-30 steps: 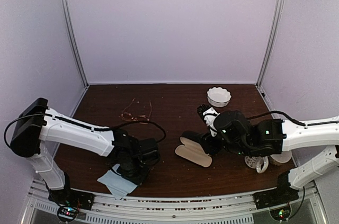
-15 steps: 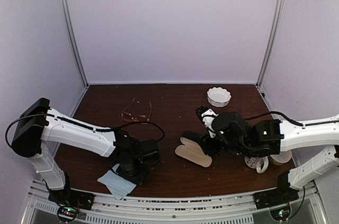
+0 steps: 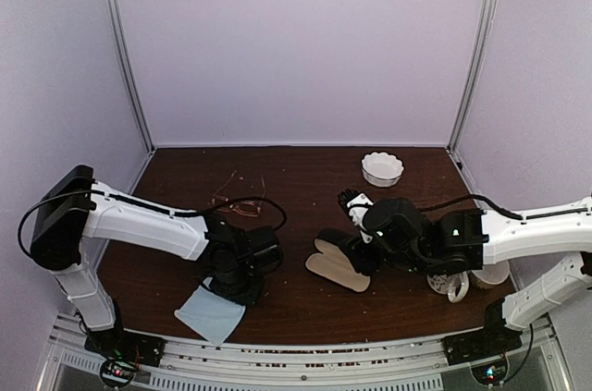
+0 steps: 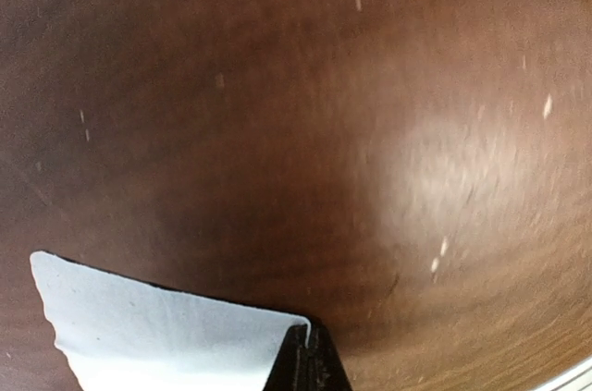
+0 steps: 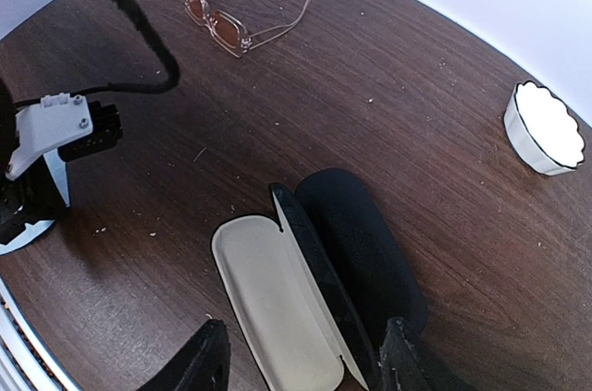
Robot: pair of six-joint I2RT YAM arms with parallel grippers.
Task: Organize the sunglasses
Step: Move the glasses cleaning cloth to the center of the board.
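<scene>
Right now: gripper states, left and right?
Left gripper: closed, pinching the blue cloth at its corner.
Right gripper: open, straddling the near end of the open glasses case, not gripping it.

High rear overview, two close wrist views (shared table (image 3: pixel 305 178))

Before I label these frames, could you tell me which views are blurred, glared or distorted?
Left wrist: table soft and smeared, pale glare patch; only the left claw pinching the cloth reads sharp. Right wrist: crisp sunglasses and case, wide-angle bending. Top external: even light, sharp.
</scene>
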